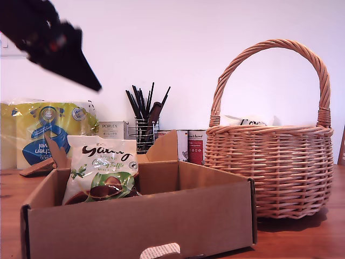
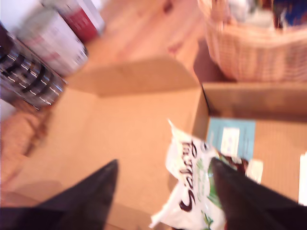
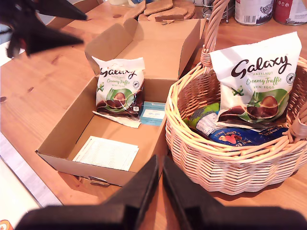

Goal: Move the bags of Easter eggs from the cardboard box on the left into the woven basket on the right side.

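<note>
The cardboard box [image 1: 161, 226] [image 2: 120, 129] [image 3: 62, 143] stands at the exterior view's left. A white-green Galaxy bag [image 1: 102, 167] [image 2: 192, 191] [image 3: 117, 86] leans upright inside it. High above the box hangs my first gripper [image 1: 81, 70] [image 2: 164, 163] [image 3: 82, 28], open and empty, with that bag close by one finger. The woven basket [image 1: 269, 167] [image 2: 249, 52] [image 3: 225, 167] stands at the exterior view's right. It holds a second Galaxy bag [image 3: 256, 81] [image 1: 248, 121] on top of a blue bag [image 3: 244, 136]. My second gripper [image 3: 159, 160] is shut and empty above the basket's near rim, and the exterior view does not show it.
A yellow kitchen-towel pack [image 1: 48, 132], a white Porlex box [image 1: 110, 129], a wire utensil holder [image 1: 144, 132] and cans [image 1: 195, 145] [image 3: 252, 9] line the wall behind the box. A paper sheet [image 3: 108, 153] and a blue card [image 3: 153, 114] lie on the box floor.
</note>
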`<action>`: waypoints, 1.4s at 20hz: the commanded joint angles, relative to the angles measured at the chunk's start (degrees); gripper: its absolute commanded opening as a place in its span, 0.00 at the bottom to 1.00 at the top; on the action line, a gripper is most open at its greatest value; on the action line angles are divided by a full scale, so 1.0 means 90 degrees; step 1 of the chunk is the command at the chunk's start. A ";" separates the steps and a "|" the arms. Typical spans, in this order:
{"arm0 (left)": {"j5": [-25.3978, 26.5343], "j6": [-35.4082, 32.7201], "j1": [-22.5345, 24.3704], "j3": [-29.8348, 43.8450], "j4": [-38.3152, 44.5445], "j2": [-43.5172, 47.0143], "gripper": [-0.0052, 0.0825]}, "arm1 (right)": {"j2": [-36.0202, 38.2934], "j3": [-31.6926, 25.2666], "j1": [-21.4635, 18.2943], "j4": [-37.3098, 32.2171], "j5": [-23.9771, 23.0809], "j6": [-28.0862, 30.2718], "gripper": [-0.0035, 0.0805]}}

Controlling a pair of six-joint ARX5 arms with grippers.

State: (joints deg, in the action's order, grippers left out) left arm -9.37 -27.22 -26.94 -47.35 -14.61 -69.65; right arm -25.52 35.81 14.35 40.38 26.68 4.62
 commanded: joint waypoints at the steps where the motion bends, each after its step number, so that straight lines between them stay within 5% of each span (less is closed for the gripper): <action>1: -0.0002 -0.0029 0.0024 0.0056 0.0151 -0.0311 0.87 | 0.0019 0.0070 0.0032 -0.0058 0.0041 0.0046 0.03; 9: -0.0204 -0.0194 0.0012 0.0056 0.0537 -0.1795 0.87 | 0.0019 0.0070 0.0032 -0.0070 0.0041 0.0046 0.03; 19: -0.0787 -0.0192 -0.0580 -0.0075 -0.0442 -0.1834 0.86 | 0.0019 0.0070 0.0029 -0.0068 -0.0027 0.0046 0.03; 24: -0.1030 -0.0192 -0.0845 -0.0075 -0.0610 -0.1872 0.75 | 0.0019 0.0070 0.0029 -0.0063 -0.0027 0.0141 0.03; 28: -0.1030 -0.0189 -0.1001 -0.0075 -0.0685 -0.2329 0.74 | 0.0019 0.0070 0.0029 -0.0066 -0.0024 0.0141 0.03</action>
State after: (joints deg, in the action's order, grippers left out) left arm -18.15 -28.71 -35.35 -48.23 -20.53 -87.74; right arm -25.52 35.81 14.35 40.18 26.44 5.72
